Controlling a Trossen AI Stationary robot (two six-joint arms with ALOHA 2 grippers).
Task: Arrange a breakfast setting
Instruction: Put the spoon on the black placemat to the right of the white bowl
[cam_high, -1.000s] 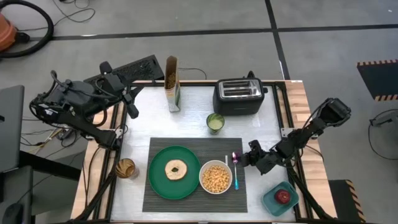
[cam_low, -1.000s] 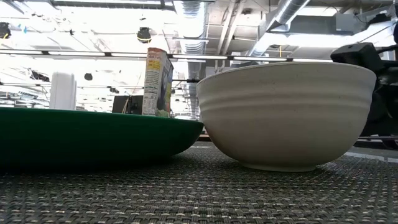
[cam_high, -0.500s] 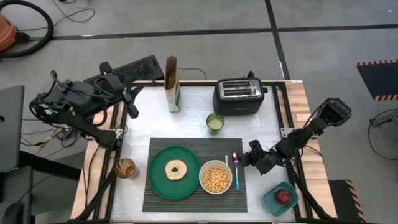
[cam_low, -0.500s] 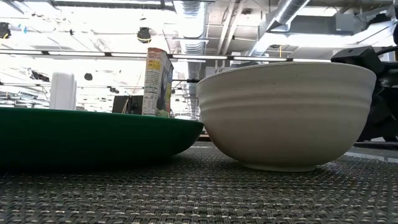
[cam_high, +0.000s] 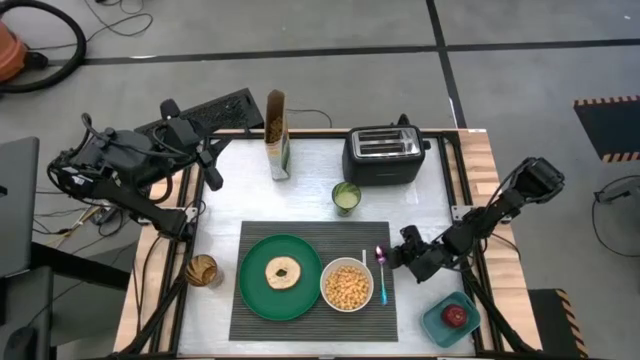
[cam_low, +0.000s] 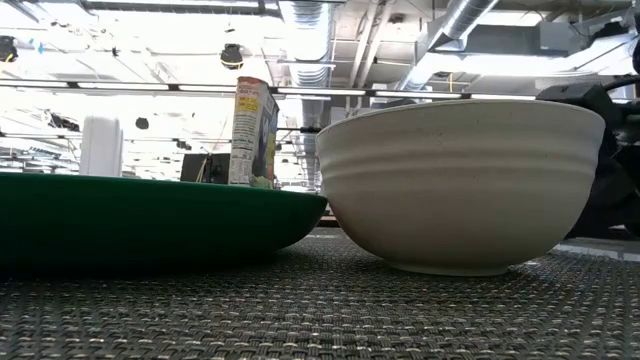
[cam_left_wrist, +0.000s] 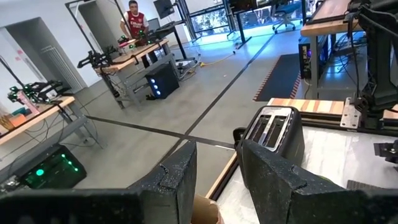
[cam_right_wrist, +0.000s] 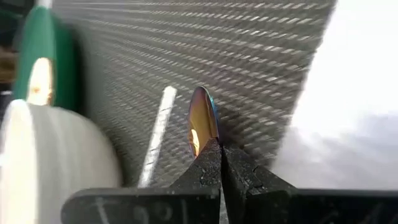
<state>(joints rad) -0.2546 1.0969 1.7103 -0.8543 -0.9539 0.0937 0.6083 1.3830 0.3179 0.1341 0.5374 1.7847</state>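
At the placemat's (cam_high: 312, 281) right edge, right gripper (cam_high: 392, 257) with jaws closed on spoon (cam_high: 380, 272) by the bowl (cam_high: 346, 285); next, likely the apple (cam_high: 456, 315); left gripper (cam_high: 210, 170) parked, jaws parted.

A cup of wafer sticks stands left of the dark ribbed placemat (cam_high: 250, 240); the black toaster (cam_high: 383, 155), tall cereal box (cam_high: 277, 135) and small green cup (cam_high: 346, 197) crowd the back.

no legible text, print on the cereal box (cam_low: 254, 130) too small to read
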